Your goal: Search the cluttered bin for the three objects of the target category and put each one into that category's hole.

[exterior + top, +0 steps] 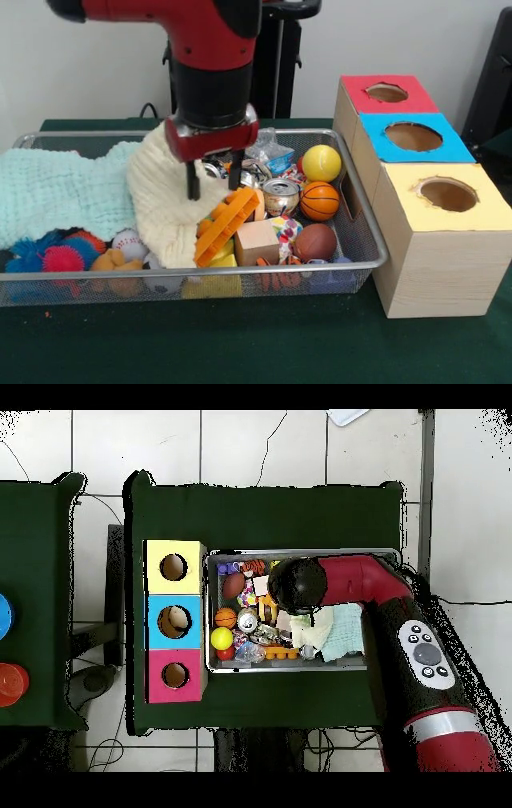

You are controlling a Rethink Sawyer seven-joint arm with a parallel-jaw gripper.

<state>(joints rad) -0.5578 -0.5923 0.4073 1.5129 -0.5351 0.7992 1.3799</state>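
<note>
Showing gripper (214,186) fingers parted — front only.

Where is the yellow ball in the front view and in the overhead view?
Front view: the yellow ball lies at the bin's far right corner, just behind the basketball.
Overhead view: the yellow ball is at the bin's left side, beside the blue-topped box section.
Shared landmark: the basketball, touching or nearly touching the yellow ball in both views.

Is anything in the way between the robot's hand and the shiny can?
The orange block lies between them. The hand hangs open just left of the can, which lies uncovered, with the orange block below the hand.
</note>
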